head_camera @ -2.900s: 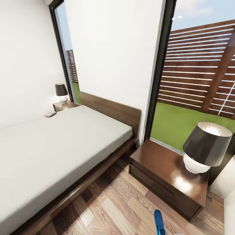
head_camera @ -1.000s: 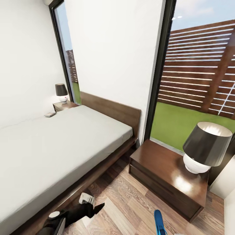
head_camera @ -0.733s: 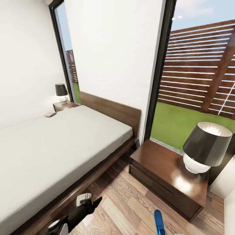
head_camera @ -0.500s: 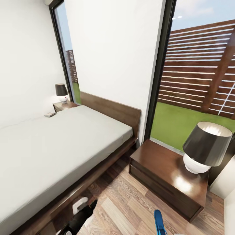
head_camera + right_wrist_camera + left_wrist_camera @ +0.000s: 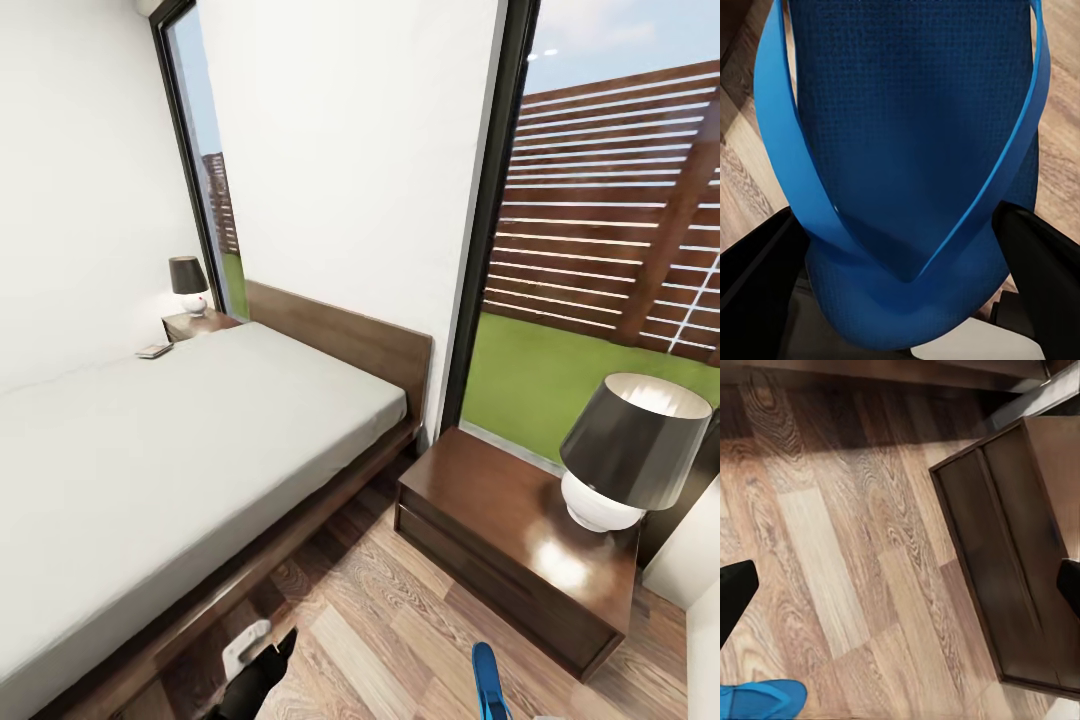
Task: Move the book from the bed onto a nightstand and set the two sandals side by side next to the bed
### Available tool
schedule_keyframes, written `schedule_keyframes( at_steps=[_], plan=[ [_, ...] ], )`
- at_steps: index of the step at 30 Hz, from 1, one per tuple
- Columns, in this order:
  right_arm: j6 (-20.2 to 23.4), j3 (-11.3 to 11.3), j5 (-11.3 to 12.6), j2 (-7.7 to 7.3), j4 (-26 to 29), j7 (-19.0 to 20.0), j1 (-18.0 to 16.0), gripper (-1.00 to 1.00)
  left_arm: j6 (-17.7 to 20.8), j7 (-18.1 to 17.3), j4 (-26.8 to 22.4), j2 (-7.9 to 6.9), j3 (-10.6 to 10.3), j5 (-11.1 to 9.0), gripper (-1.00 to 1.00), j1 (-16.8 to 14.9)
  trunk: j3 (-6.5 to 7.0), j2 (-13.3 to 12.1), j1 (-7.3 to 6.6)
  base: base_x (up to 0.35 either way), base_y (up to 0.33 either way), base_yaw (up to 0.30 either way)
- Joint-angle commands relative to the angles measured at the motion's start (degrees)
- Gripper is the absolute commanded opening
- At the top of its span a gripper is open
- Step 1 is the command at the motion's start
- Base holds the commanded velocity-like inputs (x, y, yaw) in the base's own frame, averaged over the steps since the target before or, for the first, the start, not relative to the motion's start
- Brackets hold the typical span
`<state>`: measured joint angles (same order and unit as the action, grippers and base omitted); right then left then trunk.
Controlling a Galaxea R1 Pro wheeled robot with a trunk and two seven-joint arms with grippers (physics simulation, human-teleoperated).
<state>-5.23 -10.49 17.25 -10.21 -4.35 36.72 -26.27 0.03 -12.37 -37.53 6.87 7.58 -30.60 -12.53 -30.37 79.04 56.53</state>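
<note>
Evidently the sandal step is underway: the right pincer (image 5: pixel 900 315) is straddling a blue sandal (image 5: pixel 900 150), its fingers (image 5: pixel 1050 277) flanking the toe end, seemingly gripping it. Next comes setting it on the floor (image 5: pixel 400 620) beside the bed (image 5: pixel 150 450). The left pincer (image 5: pixel 900 585) is hanging spread wide above the floor.

Around me: white walls (image 5: pixel 350 150), plank floor (image 5: pixel 380 620), tall dark-framed windows (image 5: pixel 600 250) onto grass (image 5: pixel 530 375) and a slatted fence (image 5: pixel 620 200); black-shaded lamps (image 5: pixel 630 445) gleam.
</note>
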Motion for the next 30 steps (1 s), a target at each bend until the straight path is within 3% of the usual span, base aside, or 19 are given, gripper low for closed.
schedule_keyframes(
  at_steps=[1,4,8,15,30],
  plan=[
    [-0.5,-0.5,0.4,0.01,-0.3,0.3,-0.1,-1.0,0.0,1.3,0.0,0.41,0.2,-0.9,1.0,0.0,-0.05,0.0,0.0,0.0,0.0,0.0],
    [-0.5,-0.5,0.4,0.01,-0.3,0.3,-0.1,-1.0,0.0,4.4,0.0,1.0,0.2,-2.0,1.0,0.0,-0.05,0.0,0.0,0.0,0.0,0.0],
    [-0.5,-0.5,0.4,0.01,-0.2,0.3,-0.1,-1.0,0.0,5.3,0.0,1.17,0.2,-2.5,1.0,0.0,-0.05,0.0,0.0,0.0,0.0,0.0],
    [-0.5,-0.5,0.7,0.01,-0.3,0.3,-0.1,-1.0,-3.0,5.7,0.1,1.35,0.2,-2.9,1.0,0.0,-0.05,0.0,0.0,0.0,0.0,0.0],
    [-0.5,-0.5,0.9,0.01,-0.3,0.3,-0.1,-1.0,-3.5,5.7,0.1,1.3,0.2,-3.9,1.0,0.0,-0.05,0.0,0.0,0.0,0.0,0.0]
  ],
)
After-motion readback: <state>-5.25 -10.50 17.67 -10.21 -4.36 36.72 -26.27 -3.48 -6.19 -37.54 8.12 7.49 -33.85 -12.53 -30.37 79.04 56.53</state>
